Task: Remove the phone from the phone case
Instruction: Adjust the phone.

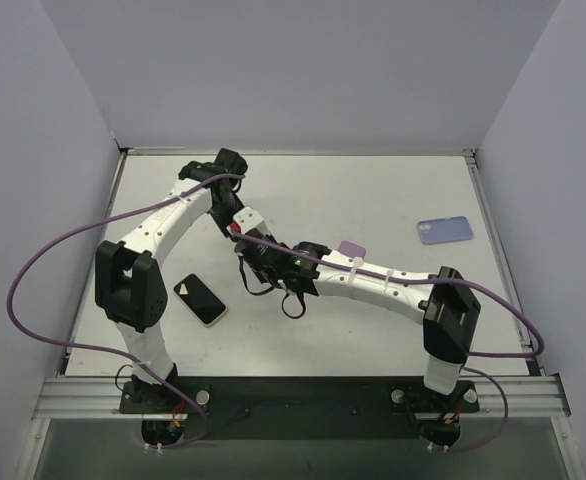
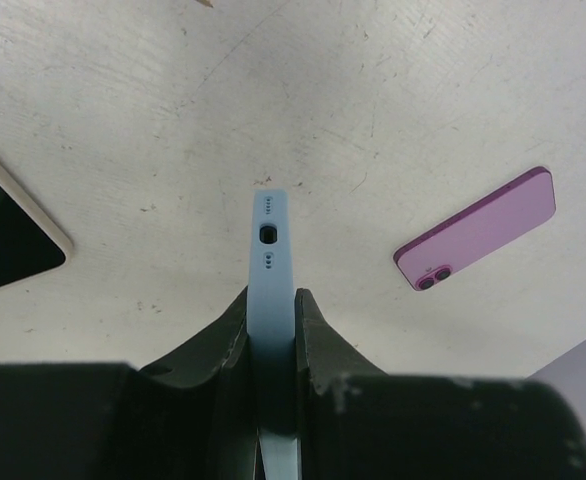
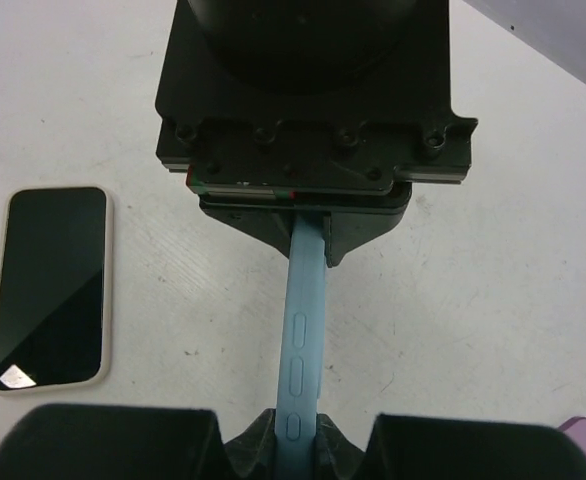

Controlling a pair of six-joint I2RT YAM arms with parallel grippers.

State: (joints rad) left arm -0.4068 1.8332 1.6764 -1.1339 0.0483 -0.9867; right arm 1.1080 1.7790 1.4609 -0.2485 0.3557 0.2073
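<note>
A light blue phone case (image 2: pixel 270 240) is held on edge above the table between both grippers. My left gripper (image 2: pixel 271 296) is shut on one end of it, with the port holes facing up. My right gripper (image 3: pixel 301 428) is shut on the other end of the case (image 3: pixel 303 330), whose button side faces up. In the top view the two grippers meet at mid-table, the left (image 1: pixel 247 238) and the right (image 1: pixel 274 264), and hide the case. I cannot tell whether a phone sits inside it.
A black-screened phone with a beige rim (image 1: pixel 201 299) lies on the table left of the grippers and also shows in the right wrist view (image 3: pixel 51 285). A purple phone (image 1: pixel 351 248) lies face down beside the right arm. A blue phone (image 1: pixel 444 230) lies at the far right.
</note>
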